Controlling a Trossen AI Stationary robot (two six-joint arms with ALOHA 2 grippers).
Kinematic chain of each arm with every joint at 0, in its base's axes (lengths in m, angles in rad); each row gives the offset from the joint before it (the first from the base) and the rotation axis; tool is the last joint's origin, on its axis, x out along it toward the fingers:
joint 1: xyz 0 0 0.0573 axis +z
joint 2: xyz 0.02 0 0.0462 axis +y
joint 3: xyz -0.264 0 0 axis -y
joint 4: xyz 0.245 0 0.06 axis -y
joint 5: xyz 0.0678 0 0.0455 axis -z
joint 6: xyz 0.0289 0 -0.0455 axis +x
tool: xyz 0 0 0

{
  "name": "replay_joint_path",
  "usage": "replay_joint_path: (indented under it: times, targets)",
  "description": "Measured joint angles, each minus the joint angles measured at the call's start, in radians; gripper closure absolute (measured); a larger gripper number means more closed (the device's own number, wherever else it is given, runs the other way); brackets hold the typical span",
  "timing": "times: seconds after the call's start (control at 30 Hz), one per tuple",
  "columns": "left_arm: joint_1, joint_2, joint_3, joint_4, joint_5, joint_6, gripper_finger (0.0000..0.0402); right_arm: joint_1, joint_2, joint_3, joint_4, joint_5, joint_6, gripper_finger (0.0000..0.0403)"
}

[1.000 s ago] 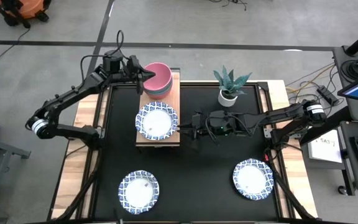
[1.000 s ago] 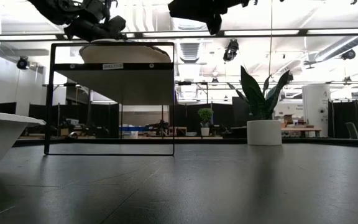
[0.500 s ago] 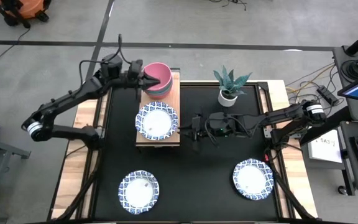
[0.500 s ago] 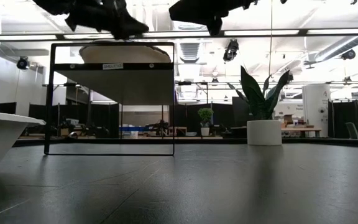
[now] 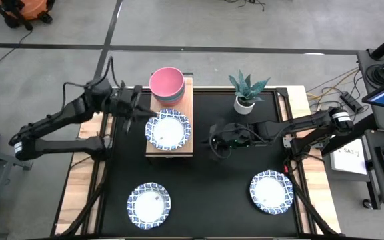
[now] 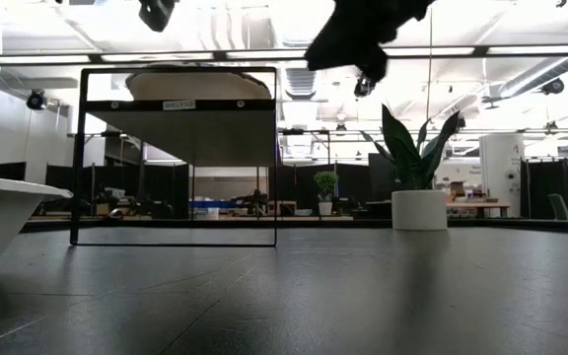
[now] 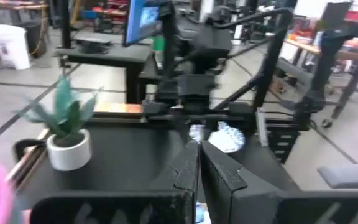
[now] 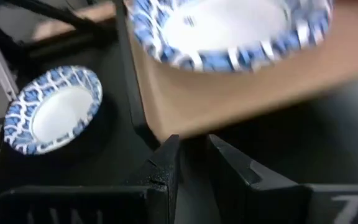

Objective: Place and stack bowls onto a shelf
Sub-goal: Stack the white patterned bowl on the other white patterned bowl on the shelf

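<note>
Open tabletop in front of the shelf

We see two dishes flanking that clear middle; the plant pot and right arm crowd the shelf's right side.

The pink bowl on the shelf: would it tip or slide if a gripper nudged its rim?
The pink bowl sits nested in another bowl, so a sideways nudge would probably rock it rather than slide it. It looks rigid and smooth, likely slippery to pinch. It stands at the shelf end, so a hard push might send it off.
</note>
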Motion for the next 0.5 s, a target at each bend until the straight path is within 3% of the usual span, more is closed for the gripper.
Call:
replay_joint_path:
  times: [0.13,0.3,0.5]
  targets:
    - [-0.163,-0.04,-0.039,0.043,-0.157,-0.035,0.0402,0.02,0.002,0.082,-0.247,-0.008,0.137,0.0334]
    - [-0.386,-0.034,-0.063,0.091,-0.337,-0.033,0.0402,0.079,0.009,0.156,-0.423,-0.016,0.319,0.0334]
    - [-0.572,-0.005,-0.064,0.131,-0.481,0.005,0.0402,0.106,0.016,0.206,-0.606,-0.194,0.605,0.0339]
